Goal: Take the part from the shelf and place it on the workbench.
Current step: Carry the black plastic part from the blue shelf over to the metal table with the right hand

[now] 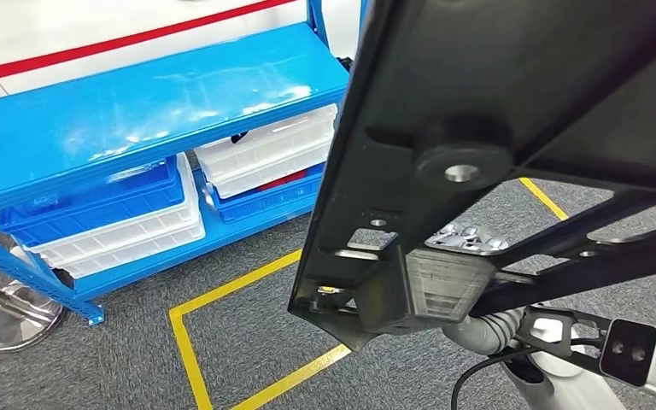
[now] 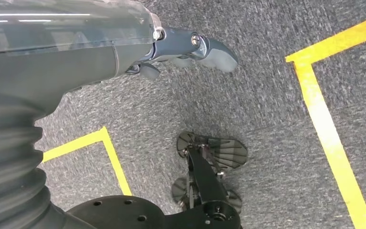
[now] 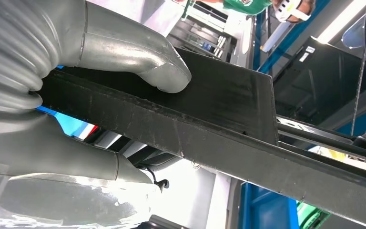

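Note:
A large black flat part (image 1: 495, 85) with holes and ribs is lifted close in front of the head camera and covers the right half of that view. My right hand (image 1: 457, 265) grips its lower edge from underneath. The right wrist view shows the grey thumb (image 3: 162, 71) pressed on one face of the part (image 3: 228, 109), with the fingers against the other face. My left hand (image 2: 190, 50) hangs over the grey carpet, holding nothing, thumb stretched out. The blue shelf (image 1: 137, 111) stands to the left, its top board bare.
On the shelf's lower level sit a blue bin (image 1: 94, 201) and white bins (image 1: 265, 154). Yellow tape (image 1: 222, 295) marks a box on the grey carpet. A silver round base (image 1: 13, 316) stands by the shelf leg. A person in green (image 3: 248, 5) is in the background.

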### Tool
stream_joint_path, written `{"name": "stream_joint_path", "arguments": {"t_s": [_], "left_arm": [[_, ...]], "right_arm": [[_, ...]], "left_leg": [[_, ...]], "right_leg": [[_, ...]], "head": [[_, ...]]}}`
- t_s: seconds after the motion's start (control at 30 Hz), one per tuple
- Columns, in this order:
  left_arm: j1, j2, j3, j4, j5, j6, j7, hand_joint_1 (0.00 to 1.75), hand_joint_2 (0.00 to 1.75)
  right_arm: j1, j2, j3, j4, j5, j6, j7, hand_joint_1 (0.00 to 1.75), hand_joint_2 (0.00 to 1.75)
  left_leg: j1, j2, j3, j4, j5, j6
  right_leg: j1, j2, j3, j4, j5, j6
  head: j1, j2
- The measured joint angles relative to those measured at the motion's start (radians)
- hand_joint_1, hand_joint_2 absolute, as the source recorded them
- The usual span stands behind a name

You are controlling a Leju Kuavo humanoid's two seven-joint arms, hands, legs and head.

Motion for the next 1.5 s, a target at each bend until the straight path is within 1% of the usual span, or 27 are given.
{"name": "stream_joint_path", "arguments": {"t_s": [0.07,0.1,0.17,0.23,0.33,0.4,0.43,0.47,0.53,0.6,0.63,0.7,0.77,0.83,0.87,0.93,0.97,1.07,1.13,1.2,1.23,1.3,1.33,1.4,1.43,1.47,1.5], "left_arm": [[0.001,-0.001,0.006,0.000,0.003,0.007,0.002,0.00,1.75],[0.001,-0.001,0.010,0.000,0.006,0.011,0.003,0.00,1.75],[0.003,-0.002,0.018,0.000,0.012,0.019,0.002,0.00,1.75],[0.002,-0.003,0.026,0.000,0.019,0.023,-0.001,0.00,1.75],[0.004,-0.006,0.040,0.000,0.022,0.035,-0.008,0.00,1.75],[0.008,-0.006,0.047,0.000,0.020,0.048,-0.016,0.00,1.75],[0.009,-0.006,0.049,0.000,0.018,0.056,-0.022,0.00,1.75],[0.009,-0.006,0.052,0.000,0.014,0.065,-0.027,0.00,1.75],[0.009,-0.006,0.057,0.000,0.006,0.080,-0.035,0.00,1.75],[0.008,-0.006,0.061,0.000,0.000,0.095,-0.036,0.00,1.75],[0.008,-0.007,0.063,0.000,-0.002,0.105,-0.036,0.00,1.75],[0.008,-0.007,0.066,0.000,-0.009,0.124,-0.038,0.00,1.75],[0.008,-0.006,0.070,0.000,-0.013,0.127,-0.045,0.00,1.75],[0.010,-0.001,0.075,-0.001,-0.013,0.118,-0.054,0.00,1.75],[0.011,0.002,0.080,-0.002,-0.012,0.114,-0.057,0.00,1.75],[0.012,0.009,0.089,-0.002,-0.011,0.109,-0.062,0.00,1.75],[0.011,0.011,0.092,-0.003,-0.010,0.108,-0.064,0.00,1.75],[0.010,0.013,0.098,-0.003,-0.010,0.109,-0.066,0.00,1.75],[0.010,0.015,0.103,-0.003,-0.009,0.113,-0.068,0.00,1.75],[0.010,0.015,0.109,-0.003,-0.007,0.115,-0.071,0.00,1.75],[0.010,0.015,0.111,-0.003,-0.006,0.114,-0.073,0.00,1.75],[0.010,0.015,0.114,-0.003,-0.006,0.107,-0.075,0.00,1.75],[0.012,0.015,0.115,-0.003,-0.006,0.102,-0.074,0.00,1.75],[0.015,0.015,0.119,-0.003,-0.009,0.091,-0.073,0.00,1.75],[0.016,0.014,0.121,-0.003,-0.012,0.085,-0.072,0.00,1.75],[0.017,0.013,0.121,-0.003,-0.016,0.079,-0.074,0.00,1.75],[0.017,0.013,0.121,-0.003,-0.022,0.073,-0.076,0.00,1.75]], "right_arm": [[0.006,0.004,0.005,0.001,0.020,0.001,-0.002,1.68,1.75],[0.013,0.008,0.009,0.002,0.034,0.003,-0.004,1.68,1.75],[0.027,0.019,0.017,0.006,0.059,0.009,-0.010,1.68,1.75],[0.033,0.034,0.023,0.013,0.076,0.019,-0.014,1.68,1.75],[0.034,0.061,0.027,0.025,0.087,0.036,-0.013,1.68,1.75],[0.035,0.071,0.029,0.034,0.089,0.048,-0.010,1.68,1.75],[0.034,0.074,0.030,0.039,0.088,0.053,-0.007,1.68,1.75],[0.033,0.076,0.030,0.043,0.086,0.058,-0.003,1.68,1.75],[0.025,0.082,0.030,0.052,0.079,0.068,0.003,1.68,1.75],[0.015,0.089,0.030,0.062,0.074,0.082,0.002,1.68,1.75],[0.012,0.091,0.031,0.068,0.072,0.090,-0.001,1.68,1.75],[0.012,0.094,0.031,0.079,0.071,0.100,-0.010,1.68,1.75],[0.012,0.097,0.031,0.085,0.075,0.102,-0.015,1.68,1.75],[0.019,0.107,0.030,0.083,0.089,0.099,-0.012,1.68,1.75],[0.028,0.115,0.031,0.080,0.103,0.096,-0.009,1.68,1.75],[0.055,0.134,0.033,0.076,0.138,0.090,-0.004,1.68,1.75],[0.066,0.142,0.035,0.074,0.154,0.088,-0.003,1.68,1.75],[0.080,0.162,0.040,0.068,0.174,0.084,-0.006,1.68,1.75],[0.087,0.171,0.041,0.065,0.179,0.085,-0.013,1.68,1.75],[0.099,0.175,0.042,0.066,0.189,0.092,-0.018,1.68,1.75],[0.104,0.176,0.043,0.066,0.197,0.096,-0.019,1.68,1.75],[0.109,0.177,0.047,0.076,0.220,0.101,-0.028,1.68,1.75],[0.109,0.178,0.050,0.085,0.232,0.101,-0.036,1.68,1.75],[0.111,0.179,0.058,0.110,0.257,0.102,-0.049,1.68,1.75],[0.111,0.179,0.062,0.122,0.268,0.103,-0.050,1.68,1.75],[0.111,0.179,0.066,0.131,0.278,0.103,-0.046,1.68,1.75],[0.112,0.180,0.070,0.138,0.285,0.102,-0.040,1.68,1.75]], "left_leg": [[-0.005,0.010,-0.005,0.011,-0.005,-0.010],[-0.007,0.017,-0.007,0.013,-0.007,-0.014],[-0.007,0.032,-0.010,0.014,-0.009,-0.024],[-0.004,0.021,-0.021,0.041,-0.033,-0.034],[0.003,-0.016,-0.095,0.214,-0.127,-0.046],[0.005,-0.020,-0.138,0.309,-0.154,-0.048],[0.005,-0.021,-0.135,0.302,-0.137,-0.048],[0.006,-0.025,-0.114,0.257,-0.104,-0.047],[0.010,-0.062,-0.048,0.117,-0.035,-0.042],[0.012,-0.097,-0.011,0.033,-0.014,-0.038],[0.011,-0.098,-0.008,0.024,-0.016,-0.035],[0.011,-0.080,-0.008,0.017,-0.011,-0.026],[0.013,-0.058,-0.008,0.010,-0.003,-0.012],[0.011,-0.035,-0.010,0.006,-0.001,-0.004],[0.008,-0.023,-0.011,0.007,-0.001,-0.003],[0.006,0.000,-0.012,0.007,-0.002,-0.002],[0.005,0.011,-0.012,0.008,-0.003,-0.003],[0.001,0.040,-0.010,0.014,-0.010,-0.011],[-0.003,0.055,-0.010,0.018,-0.015,-0.020],[-0.003,0.068,-0.006,0.017,-0.019,-0.030],[-0.002,0.061,-0.005,0.021,-0.025,-0.036],[0.003,0.019,-0.028,0.080,-0.068,-0.046],[0.005,-0.004,-0.053,0.140,-0.102,-0.049],[0.006,-0.021,-0.112,0.269,-0.156,-0.052],[0.006,-0.022,-0.127,0.299,-0.158,-0.052],[0.007,-0.023,-0.125,0.291,-0.140,-0.051],[0.008,-0.028,-0.104,0.244,-0.105,-0.049]], "right_leg": [[0.007,-0.026,0.047,-0.098,0.025,-0.012],[0.011,-0.029,0.051,-0.112,0.023,-0.018],[0.010,-0.011,0.045,-0.116,0.029,-0.031],[0.007,0.004,0.042,-0.122,0.036,-0.043],[0.006,0.027,0.038,-0.125,0.042,-0.054],[0.007,0.045,0.035,-0.124,0.045,-0.055],[0.008,0.055,0.035,-0.123,0.045,-0.055],[0.007,0.064,0.035,-0.122,0.046,-0.054],[0.008,0.084,0.034,-0.120,0.048,-0.049],[0.008,0.103,0.025,-0.116,0.053,-0.039],[0.007,0.113,0.020,-0.116,0.057,-0.032],[0.004,0.120,0.013,-0.116,0.061,-0.020],[0.006,0.087,-0.007,-0.076,0.032,-0.012],[0.007,0.047,-0.057,0.036,-0.033,-0.007],[0.006,0.040,-0.085,0.100,-0.062,-0.005],[0.004,0.034,-0.105,0.156,-0.072,-0.004],[0.003,0.029,-0.086,0.127,-0.050,-0.004],[0.010,-0.017,0.019,-0.065,0.022,-0.017],[0.018,-0.030,0.040,-0.112,0.025,-0.028],[0.018,-0.009,0.038,-0.116,0.029,-0.038],[0.016,0.000,0.040,-0.120,0.031,-0.044],[0.011,0.017,0.041,-0.128,0.038,-0.054],[0.010,0.025,0.040,-0.129,0.039,-0.057],[0.010,0.047,0.038,-0.128,0.041,-0.060],[0.010,0.059,0.038,-0.126,0.041,-0.060],[0.010,0.070,0.038,-0.125,0.041,-0.060],[0.010,0.082,0.039,-0.123,0.041,-0.060]], "head": [[-0.001,0.000],[-0.002,0.000],[-0.003,0.000],[-0.003,0.000],[-0.004,0.000],[-0.004,0.000],[-0.004,0.000],[-0.004,0.000],[-0.004,0.000],[-0.004,0.000],[-0.003,0.000],[-0.003,0.000],[-0.001,0.000],[0.001,0.000],[0.001,0.000],[0.001,0.000],[0.001,0.000],[0.001,0.000],[0.001,0.000],[0.000,0.000],[0.000,0.000],[0.000,0.000],[0.000,0.000],[0.000,0.000],[0.000,0.000],[0.000,0.000],[0.000,0.000]]}}
